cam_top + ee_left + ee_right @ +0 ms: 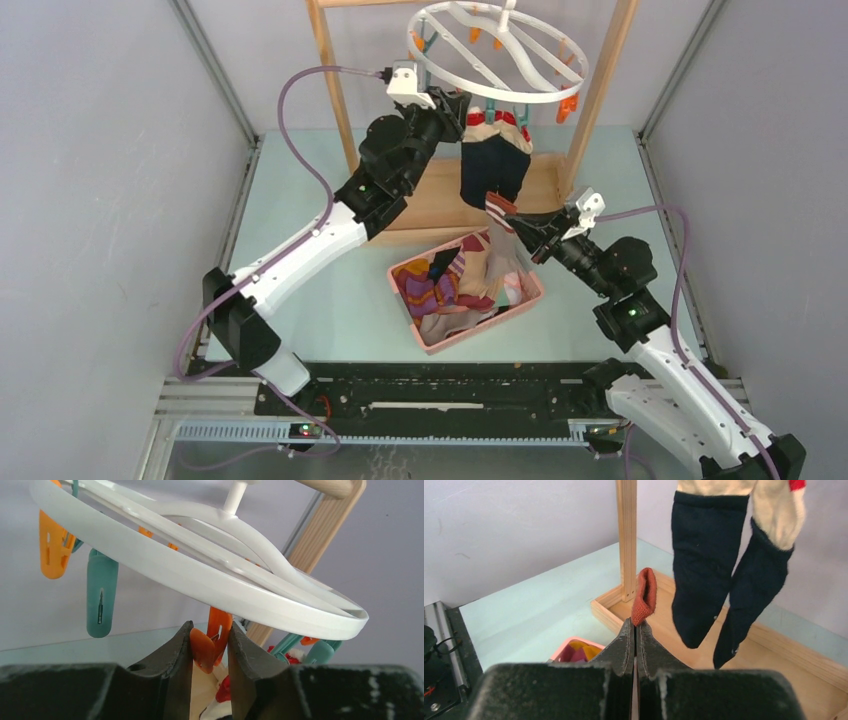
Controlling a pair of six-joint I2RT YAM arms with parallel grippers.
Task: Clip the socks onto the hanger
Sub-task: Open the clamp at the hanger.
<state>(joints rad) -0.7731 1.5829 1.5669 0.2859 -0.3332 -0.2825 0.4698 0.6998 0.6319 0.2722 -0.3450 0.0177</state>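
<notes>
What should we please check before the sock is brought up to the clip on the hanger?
1. Left gripper on the orange clip: ok, fingers press both sides.
2. Clip's mouth open: cannot tell, hidden between the fingers.
3. Right gripper holding the rust sock: ok, shut on it.
4. Sock at the clip: not ok, it is below the hanger.
5. Way up free: cannot tell, navy socks hang close ahead.

A white plastic ring hanger (pixel 190 577) with orange and teal clips (pixel 102 595) hangs tilted, two red-cuffed navy socks (pixel 492 170) dangling from its rim, a rust-red sock (pixel 645 595) raised above assorted socks (pixel 450 285) heaped in a pink plastic basket (pixel 485 325).
</notes>
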